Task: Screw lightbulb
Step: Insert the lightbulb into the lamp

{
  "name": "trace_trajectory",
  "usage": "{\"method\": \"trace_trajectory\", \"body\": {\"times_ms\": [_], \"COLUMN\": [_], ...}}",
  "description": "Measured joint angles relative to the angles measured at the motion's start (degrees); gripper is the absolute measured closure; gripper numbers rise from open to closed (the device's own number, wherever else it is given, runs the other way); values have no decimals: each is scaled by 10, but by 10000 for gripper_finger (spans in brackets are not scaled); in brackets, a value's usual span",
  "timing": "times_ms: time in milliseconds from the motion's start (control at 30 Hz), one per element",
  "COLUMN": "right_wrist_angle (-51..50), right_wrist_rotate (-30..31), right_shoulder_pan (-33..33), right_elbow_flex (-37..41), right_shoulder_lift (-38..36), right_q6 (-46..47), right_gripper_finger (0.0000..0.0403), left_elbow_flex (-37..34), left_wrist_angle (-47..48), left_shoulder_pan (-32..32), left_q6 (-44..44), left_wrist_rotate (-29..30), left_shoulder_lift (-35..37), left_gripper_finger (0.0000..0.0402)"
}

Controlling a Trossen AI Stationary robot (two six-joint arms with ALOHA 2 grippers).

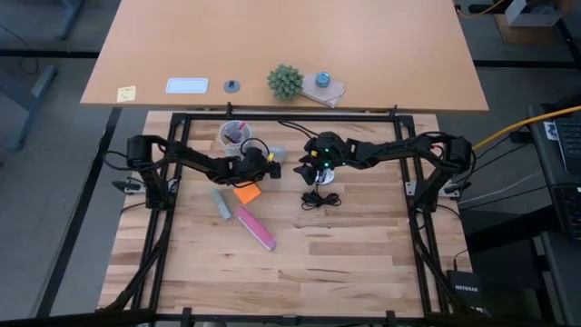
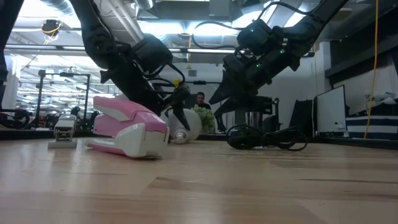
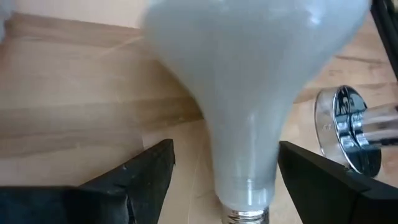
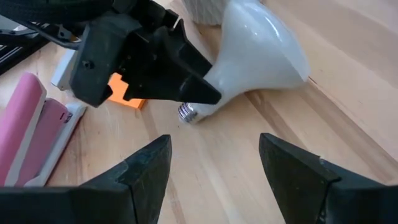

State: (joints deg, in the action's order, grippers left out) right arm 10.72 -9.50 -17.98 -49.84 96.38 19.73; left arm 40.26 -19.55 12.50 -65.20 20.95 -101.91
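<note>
The white frosted lightbulb lies on its side on the wooden table, its greyish screw base pointing toward the near edge. It also shows in the left wrist view and the low view. My left gripper is open, with one finger on either side of the bulb's narrow neck and a gap at each side. It shows dark in the right wrist view. My right gripper is open and empty, just right of the bulb, above the shiny metal socket.
The socket's black cord is coiled near the middle of the table. A pink stapler, an orange note pad and a grey item lie near the left gripper. A white cup with pens stands behind it.
</note>
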Motion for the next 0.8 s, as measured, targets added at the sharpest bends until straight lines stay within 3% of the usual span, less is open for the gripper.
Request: {"method": "trace_trajectory", "body": {"times_ms": [333, 533, 800], "right_wrist_angle": [23, 18, 12], "right_wrist_rotate": [4, 68, 54], "right_shoulder_pan": [0, -1, -1], "right_elbow_flex": [0, 0, 0], "right_shoulder_lift": [0, 0, 0], "right_q6": [1, 0, -6], "right_gripper_finger": [155, 155, 155], "left_elbow_flex": [-1, -1, 1], "left_wrist_angle": [-6, 3, 30], "left_shoulder_pan": [12, 11, 9], "left_q6": [39, 43, 36], "left_wrist_rotate": [1, -16, -40], "left_shoulder_lift": [-1, 0, 2], "left_gripper_finger": [125, 125, 125]}}
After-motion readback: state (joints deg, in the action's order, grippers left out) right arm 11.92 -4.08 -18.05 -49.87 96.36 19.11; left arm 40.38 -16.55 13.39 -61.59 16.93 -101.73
